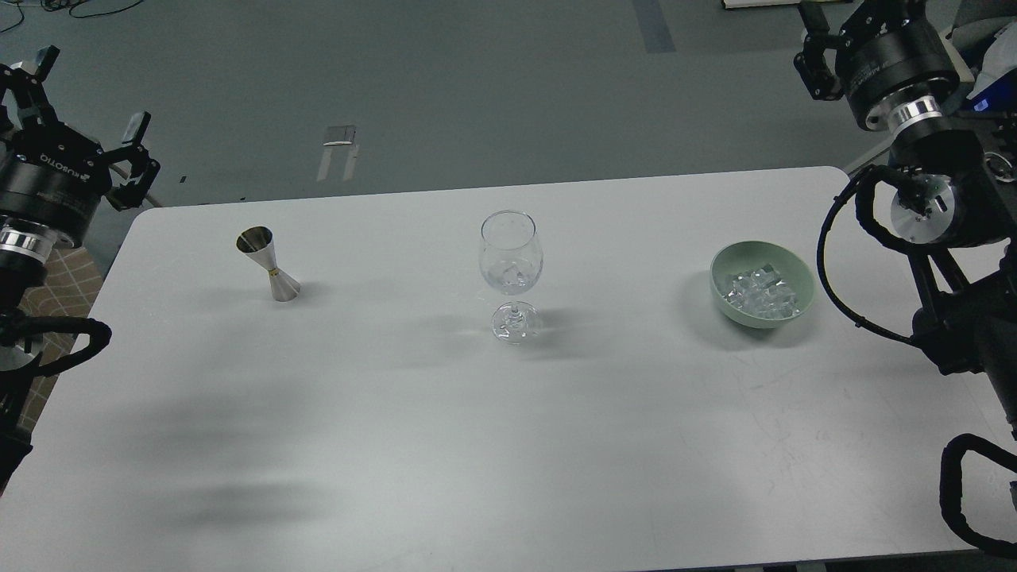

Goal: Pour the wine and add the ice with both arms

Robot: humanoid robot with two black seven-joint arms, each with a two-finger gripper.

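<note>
A clear stemmed wine glass stands upright at the table's middle with clear ice cubes in its bowl. I cannot see any wine in it. A pale green bowl at the right holds several ice cubes. A steel jigger stands at the left. My left gripper is open and empty beyond the table's left end. My right gripper is raised at the top right, fingers spread and empty, partly cut off by the frame's edge.
The white table has rounded far corners. My right arm's joints and a looping cable hang just right of the bowl. Grey floor lies beyond the far edge.
</note>
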